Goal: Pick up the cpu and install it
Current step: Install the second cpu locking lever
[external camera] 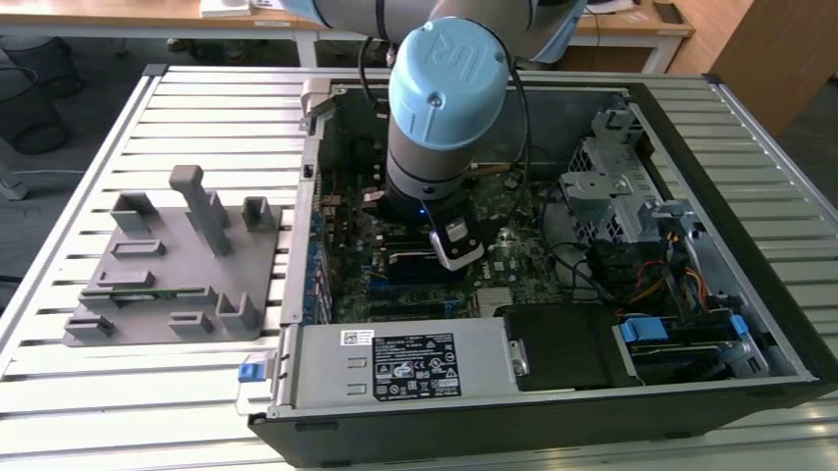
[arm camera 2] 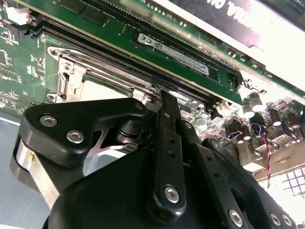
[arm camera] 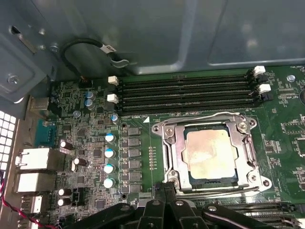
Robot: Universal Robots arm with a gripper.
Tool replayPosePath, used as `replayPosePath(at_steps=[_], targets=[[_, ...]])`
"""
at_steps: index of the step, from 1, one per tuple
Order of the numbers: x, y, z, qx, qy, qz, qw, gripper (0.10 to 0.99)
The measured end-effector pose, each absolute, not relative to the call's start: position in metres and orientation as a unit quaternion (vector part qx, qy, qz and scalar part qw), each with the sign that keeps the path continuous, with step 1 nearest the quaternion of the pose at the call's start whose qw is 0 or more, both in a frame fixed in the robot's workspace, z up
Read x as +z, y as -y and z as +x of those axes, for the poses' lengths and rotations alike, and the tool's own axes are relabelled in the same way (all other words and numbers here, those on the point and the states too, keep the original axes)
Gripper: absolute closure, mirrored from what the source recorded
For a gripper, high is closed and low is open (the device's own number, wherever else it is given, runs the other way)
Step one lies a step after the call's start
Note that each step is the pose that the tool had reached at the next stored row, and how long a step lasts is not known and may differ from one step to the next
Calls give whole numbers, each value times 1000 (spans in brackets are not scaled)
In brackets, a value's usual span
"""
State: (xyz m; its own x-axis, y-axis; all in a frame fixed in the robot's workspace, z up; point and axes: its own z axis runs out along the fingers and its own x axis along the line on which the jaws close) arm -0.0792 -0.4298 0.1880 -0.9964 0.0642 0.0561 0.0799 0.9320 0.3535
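Observation:
The cpu [arm camera: 211, 155], a square chip with a pale silver top, lies flat in its socket on the green motherboard [arm camera: 86, 129]. The socket's metal frame [arm camera: 171, 143] is folded down around its edges. My gripper [arm camera: 165, 187] hangs just beside the socket's edge, shut with its black fingers together and nothing between them. In the exterior view the arm reaches straight down into the open computer case, with the gripper [external camera: 445, 263] low over the board and the arm covering the socket. The second wrist view has the gripper's black links [arm camera 2: 167, 157] close over the socket frame [arm camera 2: 71, 71].
A grey plastic fixture [external camera: 171, 265] with upright posts sits on the slatted table at the exterior view's left. Inside the case are the power supply [external camera: 406, 363], a metal drive cage [external camera: 615, 186] and loose cables [external camera: 654, 285]. Memory slots [arm camera: 186, 90] run alongside the socket.

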Motion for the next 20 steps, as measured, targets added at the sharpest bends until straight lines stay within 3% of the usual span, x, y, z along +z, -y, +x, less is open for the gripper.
replayPosePath(at_steps=[13,20], targets=[[186,425,-81,-183,982,-37,22,980],[207,426,-82,-183,982,-37,22,980]])
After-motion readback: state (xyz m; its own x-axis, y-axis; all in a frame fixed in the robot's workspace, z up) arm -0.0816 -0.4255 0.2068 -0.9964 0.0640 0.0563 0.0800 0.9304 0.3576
